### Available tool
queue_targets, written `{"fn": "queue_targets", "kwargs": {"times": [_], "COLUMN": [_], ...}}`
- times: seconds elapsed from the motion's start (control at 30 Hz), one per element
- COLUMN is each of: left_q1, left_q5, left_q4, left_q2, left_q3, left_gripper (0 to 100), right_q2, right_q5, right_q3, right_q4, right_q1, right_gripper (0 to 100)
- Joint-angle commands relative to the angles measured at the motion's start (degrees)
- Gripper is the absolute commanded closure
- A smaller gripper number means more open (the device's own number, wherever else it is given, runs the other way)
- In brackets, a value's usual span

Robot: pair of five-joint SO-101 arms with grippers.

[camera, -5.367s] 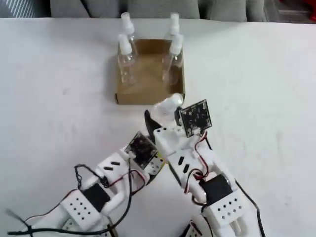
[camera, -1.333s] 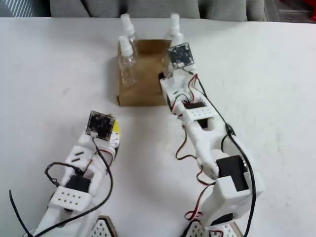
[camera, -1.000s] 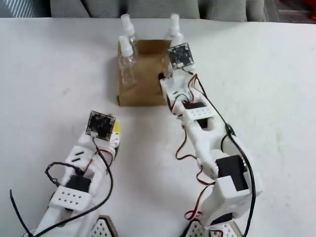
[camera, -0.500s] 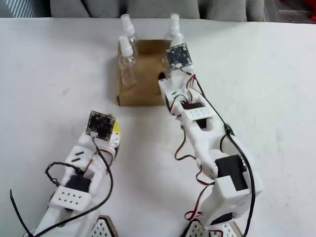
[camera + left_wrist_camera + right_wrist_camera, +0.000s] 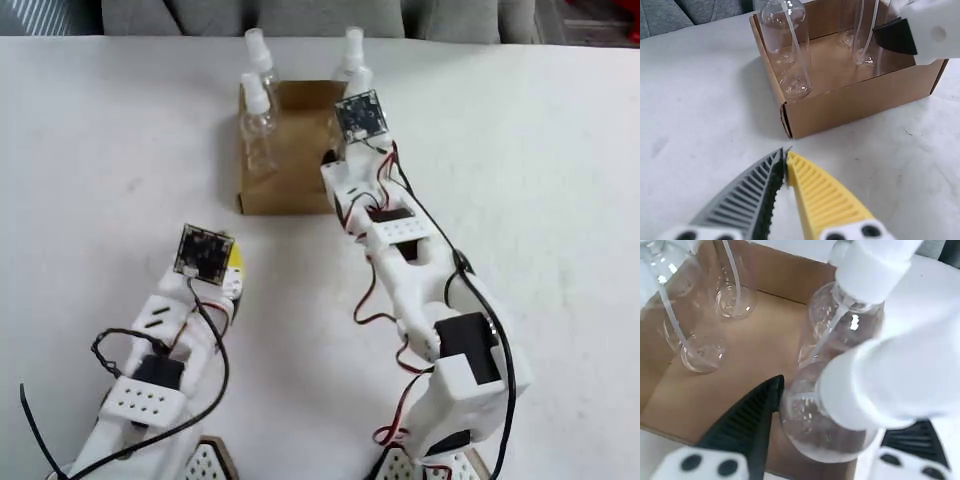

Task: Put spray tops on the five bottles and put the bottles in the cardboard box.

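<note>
The cardboard box (image 5: pixel 290 190) stands at the table's far middle. Two clear bottles with white spray tops (image 5: pixel 256 98) stand along its left side, and two more (image 5: pixel 355 60) along its right. My right gripper (image 5: pixel 340 165) is over the box's near right corner. It is shut on a fifth bottle (image 5: pixel 830 432) with a white spray top (image 5: pixel 880 385), held upright inside the box between the two black fingers. My left gripper (image 5: pixel 785 156) is shut on nothing, low over the table in front of the box (image 5: pixel 855 102).
The white table (image 5: pixel 520 150) is bare on both sides of the box. The left arm (image 5: pixel 170 350) lies at the near left and the right arm (image 5: pixel 430 290) stretches up the middle right. Grey upholstery runs behind the far edge.
The right arm has carried the bottle from in front of the box into its near right corner. The left arm has drawn back to the near left. In the last second the right wrist shifted slightly.
</note>
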Motion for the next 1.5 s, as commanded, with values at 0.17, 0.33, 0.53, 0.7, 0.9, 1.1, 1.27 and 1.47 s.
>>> {"fn": "queue_targets", "kwargs": {"times": [0.17, 0.33, 0.53, 0.7, 0.9, 1.1, 1.27, 1.47], "left_q1": [-0.48, -0.48, -0.48, -0.48, -0.48, -0.48, -0.48, -0.48], "left_q5": [-0.44, -0.44, -0.44, -0.44, -0.44, -0.44, -0.44, -0.44], "left_q4": [-1.76, -1.76, -1.76, -1.76, -1.76, -1.76, -1.76, -1.76], "left_q2": [-0.04, -0.04, -0.04, -0.13, -0.13, -0.13, -0.13, -0.13], "left_q3": [-0.53, -0.53, -0.53, -0.53, -0.53, -0.53, -0.53, -0.53], "left_gripper": [98, 98, 98, 98, 98, 98, 98, 98], "right_q2": [-6.11, -6.73, -6.73, -6.73, -6.64, -6.46, -6.64, -6.73], "right_q5": [0.53, 0.53, 0.97, 1.05, 1.23, 10.9, 12.48, 17.41], "right_q3": [-2.73, -2.73, -2.73, -2.73, -2.73, -2.46, -2.37, -1.67], "right_q4": [3.12, 3.12, 3.12, 2.95, 2.86, 2.77, 2.95, 2.68], "right_q1": [0.13, 0.31, 0.04, 0.57, 1.45, 1.71, 1.8, 1.8], "right_gripper": [72.6, 72.6, 72.9, 72.9, 72.9, 72.9, 72.9, 72.9]}}
